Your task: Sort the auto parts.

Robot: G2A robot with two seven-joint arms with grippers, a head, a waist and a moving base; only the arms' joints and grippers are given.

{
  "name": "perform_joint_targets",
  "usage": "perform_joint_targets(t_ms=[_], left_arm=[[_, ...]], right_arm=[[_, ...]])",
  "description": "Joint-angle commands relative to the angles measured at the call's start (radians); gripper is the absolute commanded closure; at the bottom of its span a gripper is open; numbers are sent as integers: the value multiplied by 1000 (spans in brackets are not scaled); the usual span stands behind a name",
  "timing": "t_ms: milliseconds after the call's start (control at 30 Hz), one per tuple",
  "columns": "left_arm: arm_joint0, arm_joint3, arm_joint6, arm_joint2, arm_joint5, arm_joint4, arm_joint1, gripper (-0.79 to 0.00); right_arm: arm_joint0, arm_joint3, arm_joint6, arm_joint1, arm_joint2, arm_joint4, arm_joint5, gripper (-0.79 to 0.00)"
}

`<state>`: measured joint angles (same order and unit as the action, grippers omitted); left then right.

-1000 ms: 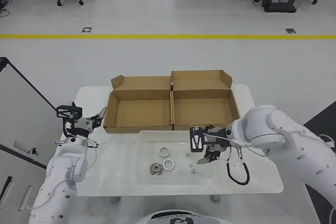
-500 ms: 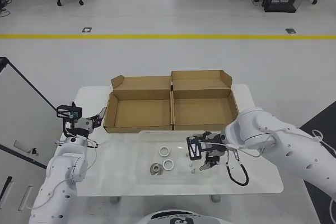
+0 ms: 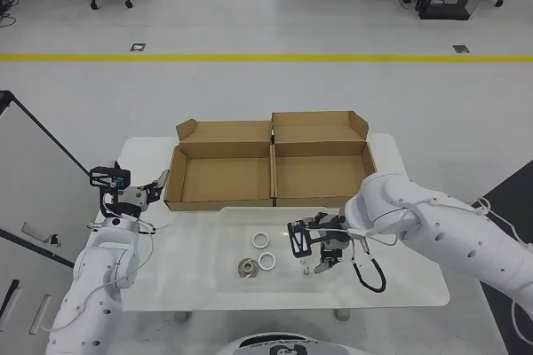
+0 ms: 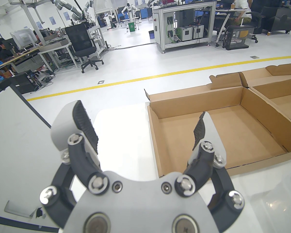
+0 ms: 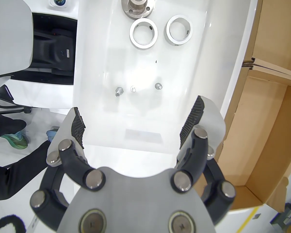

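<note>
Hovering low over the clear tray (image 3: 204, 257), the right gripper (image 5: 137, 116) has its jaws spread wide with nothing between them. The three small bolts (image 5: 133, 88) lie in a loose row just ahead of its fingertips. That line-up suggests a bolt is the next pick, though which one I cannot tell.

Parts all loose in the tray, none sorted yet:
- flanged hub (image 5: 137, 1), standing on its flange, bore up
- two plain rings (image 5: 143, 33) and (image 5: 179, 30), flat, side by side, just beside the hub
- the bolts, apart from the ring group and nearer the right arm

Two open cardboard boxes sit against the tray's far edge, touching each other: left box (image 3: 220, 177) and right box (image 3: 324, 176). Both floors are bare – presumably one per part type, close enough for a short carry.

The left gripper (image 4: 140, 120) is held above the table (image 3: 417, 284) by the left box's outer corner, jaws also spread and empty. Likely parked clear of the right arm's work.

Risk: the bolts are small and lie on a glossy surface, so they may skid under closing pads.
</note>
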<state>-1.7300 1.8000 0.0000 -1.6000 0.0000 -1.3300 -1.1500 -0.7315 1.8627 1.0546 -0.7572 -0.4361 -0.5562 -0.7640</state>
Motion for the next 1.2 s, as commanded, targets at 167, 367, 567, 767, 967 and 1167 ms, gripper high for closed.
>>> perform_joint_targets(t_ms=[167, 367, 567, 767, 967, 1167], left_arm=[[0, 0, 0, 0, 0, 0, 0, -785], [0, 0, 0, 0, 0, 0, 0, -785], [0, 0, 0, 0, 0, 0, 0, -785], [0, 0, 0, 0, 0, 0, 0, -785], [0, 0, 0, 0, 0, 0, 0, -785], [0, 0, 0, 0, 0, 0, 0, -785]], right_arm=[[4, 3, -1, -8, 4, -40, 15, -785], [4, 3, -1, -8, 4, -40, 15, -785], [4, 3, -1, -8, 4, -40, 15, -785], [5, 36, 18, -16, 10, -53, 23, -785], [84, 57, 149, -43, 94, 13, 147, -785], [199, 42, 240, -90, 216, 82, 239, -785]])
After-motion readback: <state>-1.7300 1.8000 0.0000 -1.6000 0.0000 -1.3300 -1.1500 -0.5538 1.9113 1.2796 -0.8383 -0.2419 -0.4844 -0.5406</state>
